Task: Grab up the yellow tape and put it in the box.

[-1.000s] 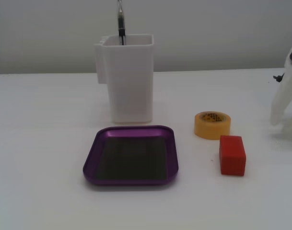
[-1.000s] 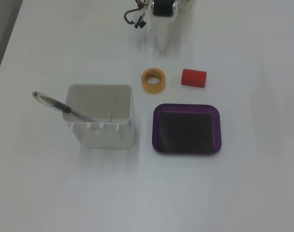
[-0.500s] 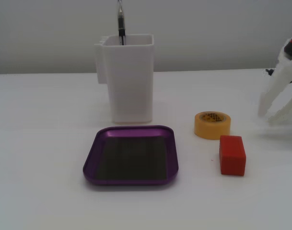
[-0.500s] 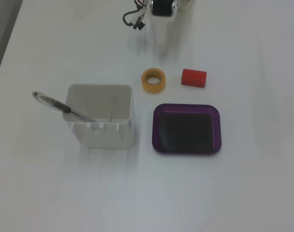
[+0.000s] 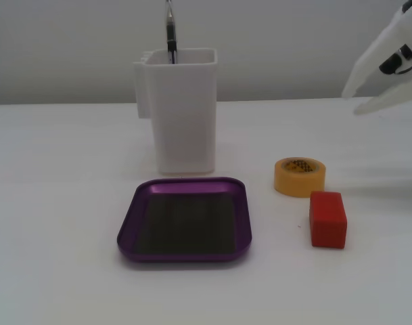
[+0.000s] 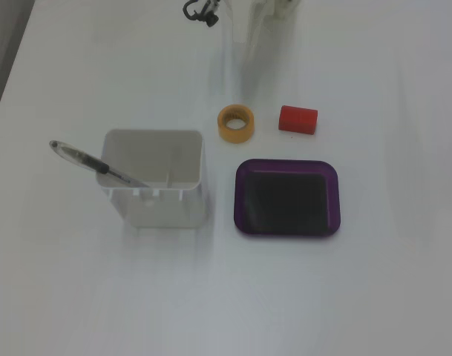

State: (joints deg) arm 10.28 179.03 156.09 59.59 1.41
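Tape on table, tray empty, claw raised and blurred.
In one fixed view the yellow tape [image 5: 300,176] lies flat right of centre, just beside the red block [image 5: 327,218], apart from the box [image 5: 185,220]; the gripper [image 5: 385,81], upper right, stands spread. In the other, tape [image 6: 236,122] sits above the box [image 6: 286,197]; pen holder [image 6: 155,176] left.

White gripper [image 5: 365,100] blurred at right edge, raised, jaws apart.
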